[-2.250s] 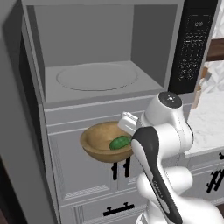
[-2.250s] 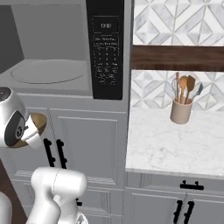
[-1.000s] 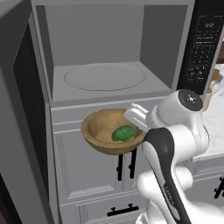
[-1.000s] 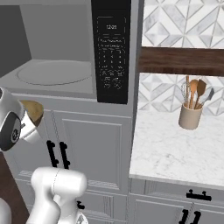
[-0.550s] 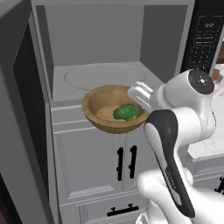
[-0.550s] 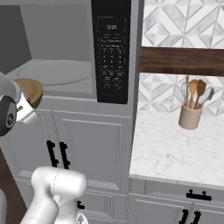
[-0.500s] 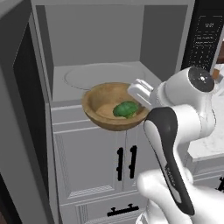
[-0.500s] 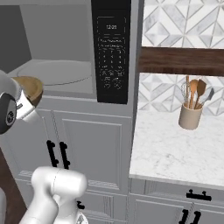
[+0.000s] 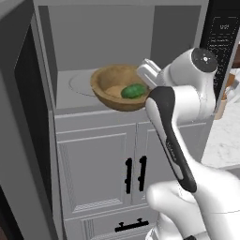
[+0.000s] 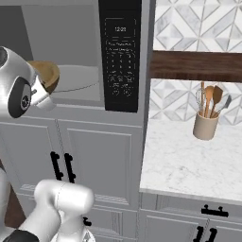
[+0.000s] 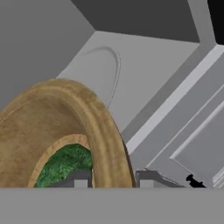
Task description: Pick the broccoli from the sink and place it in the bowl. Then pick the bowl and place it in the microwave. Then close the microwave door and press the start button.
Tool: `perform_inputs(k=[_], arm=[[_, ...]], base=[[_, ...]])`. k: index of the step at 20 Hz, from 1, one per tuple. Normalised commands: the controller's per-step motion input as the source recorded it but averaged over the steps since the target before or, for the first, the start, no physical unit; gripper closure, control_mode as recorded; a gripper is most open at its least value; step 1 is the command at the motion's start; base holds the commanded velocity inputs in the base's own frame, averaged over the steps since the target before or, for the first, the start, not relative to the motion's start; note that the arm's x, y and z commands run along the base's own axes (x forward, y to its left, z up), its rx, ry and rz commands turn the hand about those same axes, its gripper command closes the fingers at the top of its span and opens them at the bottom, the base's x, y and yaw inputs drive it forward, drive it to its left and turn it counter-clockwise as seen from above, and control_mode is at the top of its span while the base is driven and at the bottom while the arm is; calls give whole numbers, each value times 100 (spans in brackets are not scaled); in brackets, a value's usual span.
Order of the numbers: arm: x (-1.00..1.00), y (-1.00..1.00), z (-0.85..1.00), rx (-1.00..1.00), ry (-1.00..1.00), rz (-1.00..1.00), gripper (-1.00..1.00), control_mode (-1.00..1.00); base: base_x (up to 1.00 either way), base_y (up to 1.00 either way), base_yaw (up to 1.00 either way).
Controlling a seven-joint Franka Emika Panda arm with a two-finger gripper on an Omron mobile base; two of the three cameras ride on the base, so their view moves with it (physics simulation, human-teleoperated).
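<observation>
The wooden bowl (image 9: 118, 89) hangs in the air at the microwave's (image 9: 112, 56) open mouth, over the front edge of its floor. My gripper (image 9: 146, 75) is shut on the bowl's right rim; in the hand view the rim (image 11: 107, 135) runs between the two fingertips of the gripper (image 11: 113, 178). The green broccoli (image 9: 132, 91) lies inside the bowl, also seen as broccoli (image 11: 65, 164) up close. The round turntable (image 11: 103, 70) is just beyond the bowl. The microwave door (image 9: 21, 136) stands swung open at the left. The keypad panel (image 10: 121, 52) is at the microwave's right. The sink is out of view.
Grey cabinet doors (image 9: 98, 173) with black handles sit under the microwave. To the right runs a marble counter (image 10: 189, 160) with a beige utensil crock (image 10: 206, 125) on it, below a dark wood shelf (image 10: 196, 66).
The bowl with the broccoli has risen from cabinet height up to the microwave opening and moved toward it, still in my grip. The base views shifted slightly early on.
</observation>
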Motion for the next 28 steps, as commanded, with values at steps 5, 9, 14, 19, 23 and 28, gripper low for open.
perform_inputs(k=[5,9,14,19,23,28], arm=[[67,0,0,0,0,-5,100,-100],[75,0,0,0,0,-3,100,-100],[75,0,1,0,0,-1,100,-100],[57,0,0,0,0,0,100,-100],[41,0,0,0,0,-2,100,-100],[3,0,0,0,-6,-2,-100,-100]], base=[[0,0,0],[0,0,0],[0,0,0],[0,0,0],[0,0,0],[0,0,0]])
